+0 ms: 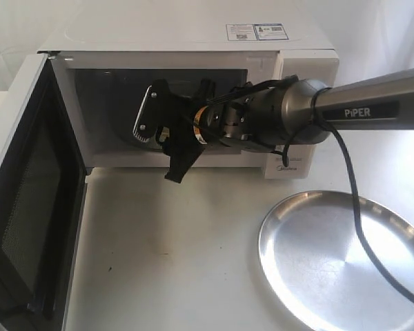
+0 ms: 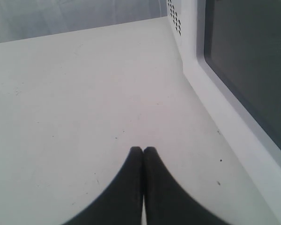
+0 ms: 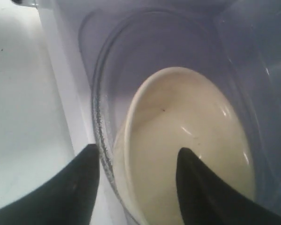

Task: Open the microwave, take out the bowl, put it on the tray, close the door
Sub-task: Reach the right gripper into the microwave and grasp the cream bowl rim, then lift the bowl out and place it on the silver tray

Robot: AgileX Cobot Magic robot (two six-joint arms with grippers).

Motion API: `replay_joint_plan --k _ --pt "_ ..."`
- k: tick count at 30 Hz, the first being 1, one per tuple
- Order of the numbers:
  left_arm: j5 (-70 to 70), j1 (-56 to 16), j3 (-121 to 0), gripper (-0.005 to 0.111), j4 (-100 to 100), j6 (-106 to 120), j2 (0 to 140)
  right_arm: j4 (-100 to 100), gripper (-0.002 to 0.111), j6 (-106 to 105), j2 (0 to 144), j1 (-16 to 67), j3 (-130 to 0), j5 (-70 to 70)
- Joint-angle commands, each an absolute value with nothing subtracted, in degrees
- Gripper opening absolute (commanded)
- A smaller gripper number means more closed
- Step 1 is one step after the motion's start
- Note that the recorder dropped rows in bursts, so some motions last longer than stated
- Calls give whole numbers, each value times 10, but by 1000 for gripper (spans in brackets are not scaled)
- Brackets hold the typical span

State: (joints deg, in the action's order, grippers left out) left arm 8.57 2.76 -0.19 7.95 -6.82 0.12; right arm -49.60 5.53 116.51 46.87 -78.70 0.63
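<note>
The door (image 1: 27,207) stood swung wide open at the left of the microwave (image 1: 193,41). The bowl (image 3: 187,150) sat inside the cavity on a clear glass turntable (image 3: 100,117), hidden in the exterior view behind the right arm. The right pincer (image 3: 136,157) was at the cavity mouth with its fingers apart and the bowl's near rim between them; nothing was clamped. The left pincer (image 2: 143,150) hung over the bench (image 2: 75,93) beside the door, fingers pressed together and empty. The bowl appeared glazed, cream-white, round and thin-walled, and was judged light, rigid, slippery and liable to chip. A hold across the rim wall, one finger inside and one outside, seemed soundest. The tray (image 1: 338,262), polished metal with a shallow rim, lay on the bench before the microwave's right end.
</note>
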Motion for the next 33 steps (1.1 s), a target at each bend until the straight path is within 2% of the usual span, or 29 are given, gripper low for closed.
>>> replay_joint_plan --k 1,4,12,16,21,26,33 --pt "86 27 0 0 77 -72 0 -497 32 50 1174 469 -795 12" --pt "86 27 0 0 77 -72 0 -497 21 52 1182 469 -795 15" --pt "86 27 0 0 77 -72 0 -497 19 52 1202 469 -799 27" --pt "86 27 0 0 77 -72 0 -495 -1 56 1189 469 -799 19" --pt "86 27 0 0 77 -72 0 -482 0 67 1171 471 -799 12" --pt "86 27 0 0 77 -72 0 -471 0 101 1129 495 -793 75" --pt "86 27 0 0 77 -72 0 -454 0 294 1016 553 -727 303"
